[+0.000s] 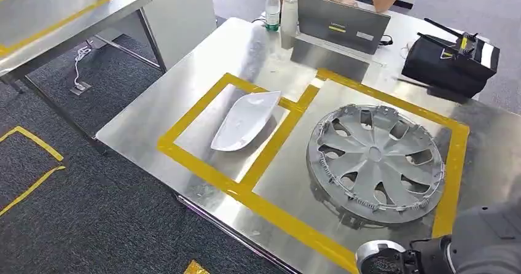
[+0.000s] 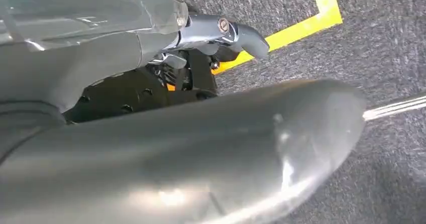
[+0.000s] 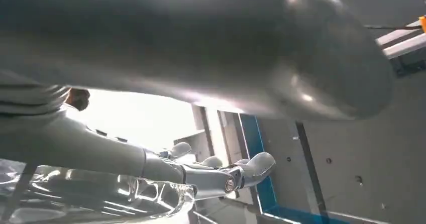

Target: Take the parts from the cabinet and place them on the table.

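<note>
Two parts lie on the steel table [image 1: 184, 83]: a white shell [image 1: 246, 119] beside the wheel cover [image 1: 375, 160], both in yellow-taped boxes. The right hand [image 3: 226, 176], nearer the cover, has fingers spread, gripping nothing; the left hand [image 2: 211, 53] I cannot tell. A laptop [image 1: 341, 22] stands beyond the cover.
</note>
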You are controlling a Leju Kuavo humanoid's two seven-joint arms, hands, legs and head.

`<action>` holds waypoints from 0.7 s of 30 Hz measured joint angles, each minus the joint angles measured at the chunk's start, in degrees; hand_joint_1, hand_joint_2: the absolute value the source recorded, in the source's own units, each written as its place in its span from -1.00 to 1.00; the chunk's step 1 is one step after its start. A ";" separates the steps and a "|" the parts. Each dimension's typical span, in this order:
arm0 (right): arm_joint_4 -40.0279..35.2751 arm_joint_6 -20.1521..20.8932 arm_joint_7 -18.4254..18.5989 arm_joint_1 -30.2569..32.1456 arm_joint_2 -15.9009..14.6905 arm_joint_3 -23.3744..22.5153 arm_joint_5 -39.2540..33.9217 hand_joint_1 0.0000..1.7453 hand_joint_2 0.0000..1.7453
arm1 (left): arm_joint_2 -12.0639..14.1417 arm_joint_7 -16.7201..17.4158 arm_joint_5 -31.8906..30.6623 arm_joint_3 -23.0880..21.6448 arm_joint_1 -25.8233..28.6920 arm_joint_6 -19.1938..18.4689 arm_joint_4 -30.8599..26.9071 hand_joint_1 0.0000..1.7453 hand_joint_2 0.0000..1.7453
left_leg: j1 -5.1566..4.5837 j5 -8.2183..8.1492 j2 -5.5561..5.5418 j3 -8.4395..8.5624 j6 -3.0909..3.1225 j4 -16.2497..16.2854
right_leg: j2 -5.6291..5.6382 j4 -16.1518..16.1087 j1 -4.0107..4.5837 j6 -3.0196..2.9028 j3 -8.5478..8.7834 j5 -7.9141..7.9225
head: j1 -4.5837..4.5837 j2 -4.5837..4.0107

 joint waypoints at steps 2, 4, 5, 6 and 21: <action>-0.22 0.00 -0.07 0.44 0.09 0.00 -0.51 -1.00 -1.00 | 0.20 1.28 0.02 0.05 -0.01 -0.11 0.00 -1.00 1.00 | -0.32 -0.41 -0.04 0.05 0.67 0.13 | -0.05 -0.63 -0.31 0.45 0.03 0.23 | -0.07 0.00; -0.77 0.00 -0.26 0.65 0.09 0.07 -1.45 -1.00 -1.00 | 0.17 2.06 0.04 0.11 0.01 -0.13 0.00 -1.00 1.00 | 0.52 0.85 0.16 1.41 1.37 -2.20 | -0.04 -0.64 -0.18 0.68 0.86 0.02 | -0.07 0.00; -1.01 0.00 -0.37 0.64 0.02 0.09 -1.69 -1.00 -1.00 | 0.17 2.15 0.02 0.15 0.01 -0.11 0.00 -1.00 1.00 | 0.53 1.05 0.31 1.85 1.59 -2.78 | -0.07 0.98 -0.06 0.99 0.26 -1.33 | 0.15 0.00; -1.05 0.00 -0.37 0.68 -0.11 0.07 -1.82 -1.00 -1.00 | 0.20 2.19 -0.11 0.15 0.00 -0.05 0.00 -1.00 1.00 | 0.68 1.10 0.41 1.82 1.62 -2.78 | -0.08 4.40 -0.13 1.24 -1.43 -3.63 | 0.11 0.00; -1.31 0.00 -0.70 1.18 -1.18 -0.09 -3.24 -1.00 -1.00 | 0.13 1.95 -1.33 0.11 0.02 -0.09 0.00 -1.00 1.00 | 2.38 -3.21 0.40 -1.89 -2.47 3.88 | -0.33 1.09 -1.34 -0.77 -1.93 2.08 | -0.39 0.00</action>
